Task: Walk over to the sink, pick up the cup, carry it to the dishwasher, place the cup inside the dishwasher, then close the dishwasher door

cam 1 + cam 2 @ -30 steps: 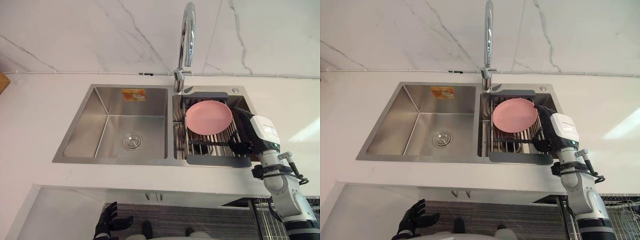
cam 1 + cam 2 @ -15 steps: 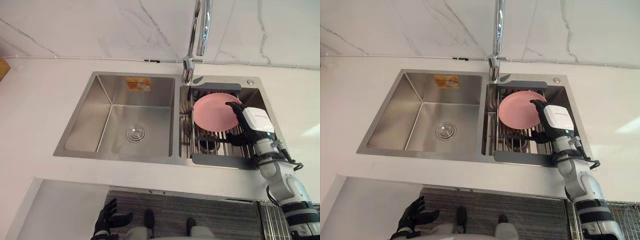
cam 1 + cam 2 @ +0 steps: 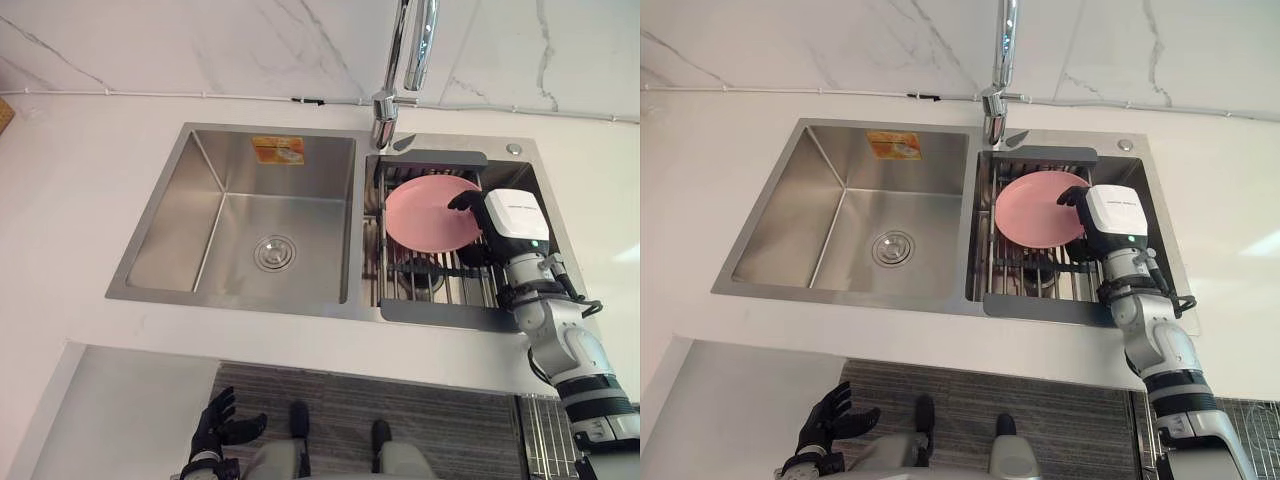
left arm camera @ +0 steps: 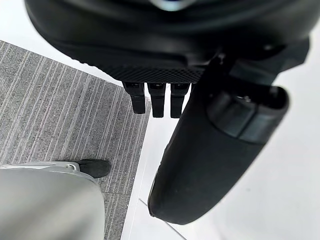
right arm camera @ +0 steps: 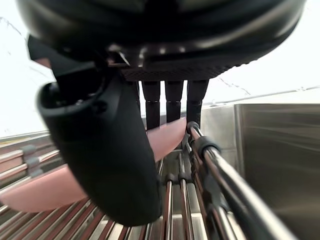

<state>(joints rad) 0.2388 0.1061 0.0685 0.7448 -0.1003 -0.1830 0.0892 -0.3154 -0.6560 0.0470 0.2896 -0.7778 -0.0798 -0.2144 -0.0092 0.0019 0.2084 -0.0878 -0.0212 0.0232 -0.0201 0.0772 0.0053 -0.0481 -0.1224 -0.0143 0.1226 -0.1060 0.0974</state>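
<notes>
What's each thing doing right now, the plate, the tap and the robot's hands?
Pink plate: lying on the rack.
Tap: off, no water coming out.
Right hand: closing, fingers at the plate's edge.
Left hand: open, holding nothing, down low.

The steel sink (image 3: 230, 215) is set in the white desk (image 3: 90, 200), two basins side by side. The wide basin at 9 o'clock has a round drain (image 3: 274, 252) and an orange sticker (image 3: 278, 150). The narrow basin at 3 o'clock carries a dark-framed wire rack (image 3: 440, 312). At 5 o'clock, below the desk's edge, the dishwasher (image 3: 540, 440) shows its wire basket.
</notes>
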